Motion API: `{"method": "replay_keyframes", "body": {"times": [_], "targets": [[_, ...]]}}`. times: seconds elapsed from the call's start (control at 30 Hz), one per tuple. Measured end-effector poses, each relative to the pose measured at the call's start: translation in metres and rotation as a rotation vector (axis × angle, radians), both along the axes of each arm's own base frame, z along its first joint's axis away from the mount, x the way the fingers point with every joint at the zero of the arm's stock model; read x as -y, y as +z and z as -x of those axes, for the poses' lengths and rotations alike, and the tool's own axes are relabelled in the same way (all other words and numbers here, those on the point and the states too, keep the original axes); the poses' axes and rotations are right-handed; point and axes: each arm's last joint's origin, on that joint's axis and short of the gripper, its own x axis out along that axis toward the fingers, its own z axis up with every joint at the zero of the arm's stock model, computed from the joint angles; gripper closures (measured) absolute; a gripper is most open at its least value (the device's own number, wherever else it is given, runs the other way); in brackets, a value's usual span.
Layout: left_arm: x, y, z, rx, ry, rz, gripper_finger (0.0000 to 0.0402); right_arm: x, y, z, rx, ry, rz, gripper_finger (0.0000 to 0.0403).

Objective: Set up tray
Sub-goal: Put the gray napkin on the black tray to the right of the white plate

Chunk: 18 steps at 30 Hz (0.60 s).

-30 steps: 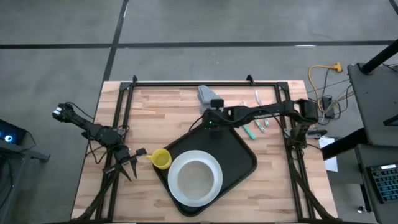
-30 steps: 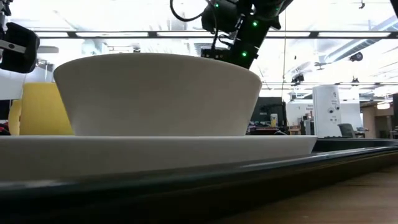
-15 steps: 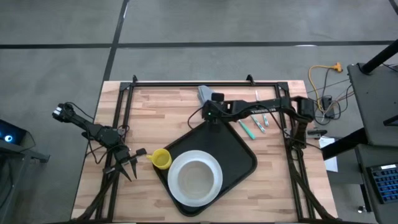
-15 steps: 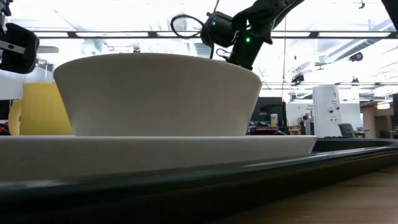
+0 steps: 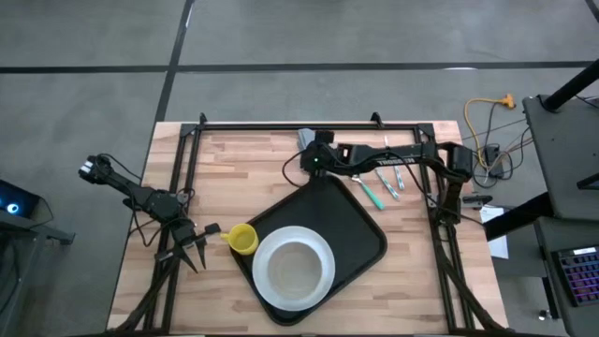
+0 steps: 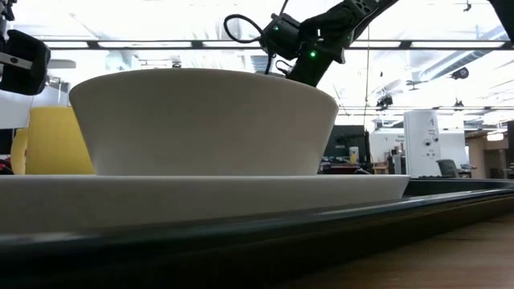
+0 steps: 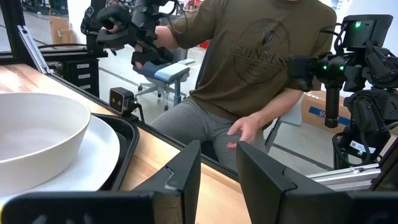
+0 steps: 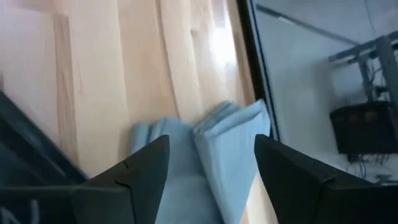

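Observation:
The black tray (image 5: 360,225) lies askew at the table's middle. It carries a white plate (image 5: 262,281) with a white bowl (image 5: 293,267) on it. A yellow cup (image 5: 242,240) stands in the tray's left corner. A folded pale blue cloth (image 8: 217,143) lies flat on the table by the far edge. My right gripper (image 8: 210,146) hovers open above it, one finger on either side in the wrist view, and I see no touch. My left gripper (image 5: 204,245) waits open at the table's left, pointing level toward the tray (image 7: 127,134).
Several teal-handled pieces of cutlery (image 5: 379,187) lie on the wood right of the tray's far corner. Black frame rails (image 5: 281,126) run along the table's far and side edges. A person (image 7: 249,74) sits beyond the table in the left wrist view.
My right gripper has moved from over the tray's far corner toward the table's far edge, ending above the folded cloth. The tray, plate, bowl and cup have stayed where they were.

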Motion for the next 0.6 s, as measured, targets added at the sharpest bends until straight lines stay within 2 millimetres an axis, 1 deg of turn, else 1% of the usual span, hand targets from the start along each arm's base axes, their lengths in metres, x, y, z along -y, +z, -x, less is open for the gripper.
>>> {"method": "replay_keyframes", "body": {"times": [0.3, 0.47, 0.6], "targets": [[0.000, 0.000, 0.000, 0.000, 0.000, 0.000, 0.0313, 0.015, 0.000, 0.003, 0.033, -0.055, -0.011, 0.0152], [0.000, 0.000, 0.000, 0.000, 0.001, 0.000, 0.0313, 0.016, -0.007, 0.006, 0.037, -0.043, -0.007, 0.0143], [0.000, 0.000, 0.000, 0.000, 0.001, 0.000, 0.0313, 0.014, -0.017, 0.009, 0.040, -0.015, -0.009, 0.0142]]}}
